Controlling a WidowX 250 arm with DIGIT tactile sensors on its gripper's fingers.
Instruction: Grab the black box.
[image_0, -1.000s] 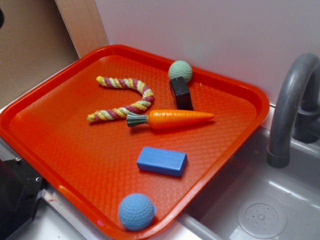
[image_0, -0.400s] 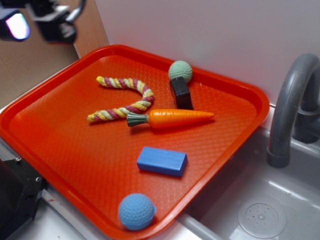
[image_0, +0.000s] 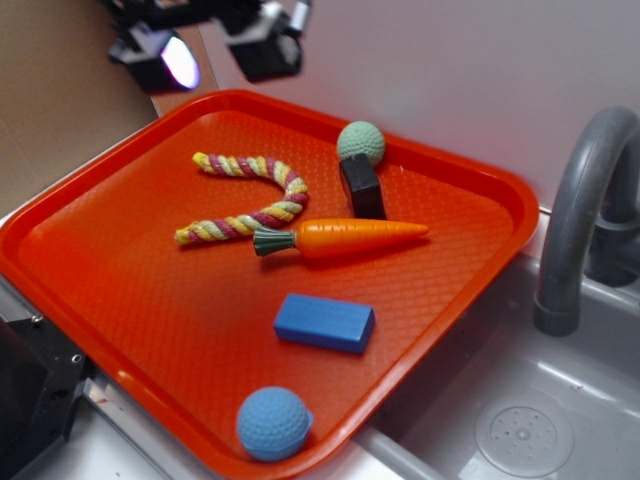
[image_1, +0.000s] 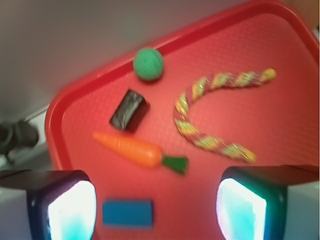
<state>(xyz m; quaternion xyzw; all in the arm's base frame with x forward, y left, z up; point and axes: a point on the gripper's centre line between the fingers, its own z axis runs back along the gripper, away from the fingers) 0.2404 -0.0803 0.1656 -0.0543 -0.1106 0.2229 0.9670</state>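
Note:
The black box (image_0: 362, 187) is a small matte block standing on the red tray (image_0: 120, 290), just in front of the green ball (image_0: 361, 142) near the back rim. In the wrist view the black box (image_1: 129, 110) lies below the green ball (image_1: 148, 64). My gripper (image_0: 215, 48) hovers high over the tray's back left corner, well left of the box. Its two fingers stand wide apart, open, with nothing between them. In the wrist view the gripper (image_1: 156, 207) frames bare tray and the blue block.
On the tray also lie an orange toy carrot (image_0: 345, 238), a coloured rope (image_0: 245, 198), a blue block (image_0: 324, 322) and a blue ball (image_0: 273, 423). A grey sink (image_0: 520, 420) with a faucet (image_0: 580, 210) sits to the right. A white wall stands behind.
My gripper has come into view at the top left and moved right, towards the tray's back edge. The objects on the tray have not moved.

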